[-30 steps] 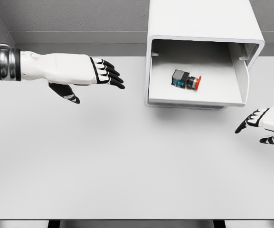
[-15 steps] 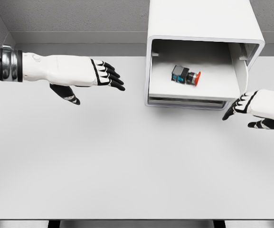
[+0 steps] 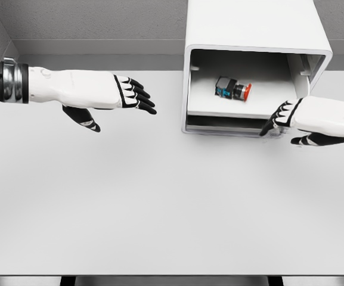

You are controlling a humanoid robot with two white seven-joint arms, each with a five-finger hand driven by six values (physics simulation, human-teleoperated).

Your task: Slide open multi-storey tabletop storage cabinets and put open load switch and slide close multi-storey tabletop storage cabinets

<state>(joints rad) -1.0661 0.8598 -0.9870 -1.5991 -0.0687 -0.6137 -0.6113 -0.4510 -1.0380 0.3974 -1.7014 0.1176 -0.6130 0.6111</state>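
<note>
Head view
Cabinet: white, box-shaped multi-storey tabletop storage cabinet (image 3: 255, 27) at the far right of the grey tabletop (image 3: 160, 202), front open toward the camera.
Drawer: flat white sliding tray (image 3: 219, 106) inside the cabinet, sitting mostly within the shell, front lip just proud of the opening; a dark gap visible beneath it.
Switch: small black load switch with a blue-green body and red knob (image 3: 232, 89), lying on its side on the tray, toward the back, inside the cabinet.
Right hand: white-and-black five-finger right hand (image 3: 306, 121) reaching in from the right edge, fingers extended and only slightly bent, gripping nothing; fingertips (image 3: 273, 125) at the front right corner of the tray lip, seemingly touching it, though contact too fine to confirm.
Left hand: left hand (image 3: 115, 95) well apart from the cabinet, held above the table on the left, fingers loosely straight, thumb hanging below, empty.

Progress
Done, by the look of it: opening the drawer and placing the switch, since the switch rests on the tray and neither hand carries anything.
In hand: closing push, judged from the right hand set against the tray front.
Left: seating the tray fully flush, then drawing the hand clear.
Risk: switch lying loose, likely to roll or slide under a sharp shove.
</note>
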